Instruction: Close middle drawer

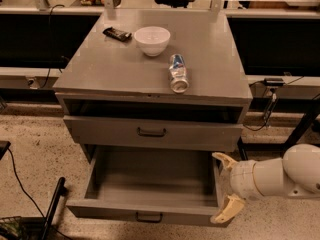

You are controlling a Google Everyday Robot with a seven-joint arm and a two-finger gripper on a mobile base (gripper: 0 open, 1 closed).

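Note:
The grey cabinet has its middle drawer pulled far out. Its long plain tray is empty, and its low front panel carries a small dark bar handle. Above it, the taller top drawer stands slightly out, with a dark gap over it. The bottom drawer is hidden under the open tray. My gripper, on a white arm coming in from the right, is open at the drawer's right front corner. One cream fingertip is by the right side wall and the other is at the front panel's right end.
A white bowl, a can lying on its side and a dark snack bar rest on the cabinet top. A black pole and a cable lie on the speckled floor at left. Dark benches run behind, with cables at right.

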